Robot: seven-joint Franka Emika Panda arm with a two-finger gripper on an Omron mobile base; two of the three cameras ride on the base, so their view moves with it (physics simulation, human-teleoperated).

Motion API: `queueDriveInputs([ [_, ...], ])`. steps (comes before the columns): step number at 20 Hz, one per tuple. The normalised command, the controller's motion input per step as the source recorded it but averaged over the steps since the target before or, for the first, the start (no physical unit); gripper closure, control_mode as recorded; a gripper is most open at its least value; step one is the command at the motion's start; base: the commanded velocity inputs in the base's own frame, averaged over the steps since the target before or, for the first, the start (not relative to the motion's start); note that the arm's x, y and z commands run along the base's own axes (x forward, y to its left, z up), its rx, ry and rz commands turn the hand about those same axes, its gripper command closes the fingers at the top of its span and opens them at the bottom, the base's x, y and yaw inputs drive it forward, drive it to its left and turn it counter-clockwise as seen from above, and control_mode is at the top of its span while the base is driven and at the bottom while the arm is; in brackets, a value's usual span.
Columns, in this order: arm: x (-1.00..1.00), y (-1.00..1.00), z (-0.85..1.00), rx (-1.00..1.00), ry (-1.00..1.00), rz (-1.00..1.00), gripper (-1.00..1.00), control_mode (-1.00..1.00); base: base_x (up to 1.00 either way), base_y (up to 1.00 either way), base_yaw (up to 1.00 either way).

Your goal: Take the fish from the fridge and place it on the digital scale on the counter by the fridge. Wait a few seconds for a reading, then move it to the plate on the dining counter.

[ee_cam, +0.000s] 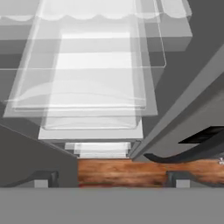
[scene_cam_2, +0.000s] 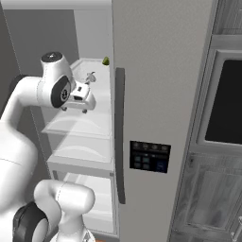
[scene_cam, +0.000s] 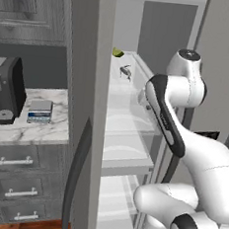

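The fridge (scene_cam: 86,59) stands with its left door swung wide, showing white glass shelves. On the upper shelf lies the small dark fish (scene_cam: 125,71) (scene_cam_2: 90,76). My gripper (scene_cam_2: 74,109) hangs open in front of that shelf, a little nearer and lower than the fish, pointing down with nothing between its fingertips (ee_cam: 41,179). In the hand view I look down through stacked glass shelves (ee_cam: 87,87) to the wooden floor. The digital scale (scene_cam: 40,111) rests bare on the marble counter (scene_cam: 15,132) left of the fridge. The plate and the dining counter are out of view.
A yellow-green fruit (scene_cam: 117,52) (scene_cam_2: 106,61) sits at the back of the fish's shelf. A black coffee machine (scene_cam: 4,93) stands beside the scale. The open door's long dark handle (scene_cam: 76,172) hangs between fridge and counter. The closed right door (scene_cam_2: 156,71) carries a control panel (scene_cam_2: 150,156).
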Motion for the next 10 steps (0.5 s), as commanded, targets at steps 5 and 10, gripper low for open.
queueDriveInputs([
  [5,0.28,0.26,0.36,0.0,-0.11,0.0,-1.0,-1.0,0.0,0.0,0.0],
  [10,0.55,0.17,0.52,0.0,-0.05,0.0,-1.0,-1.0,0.0,0.0,0.0],
])
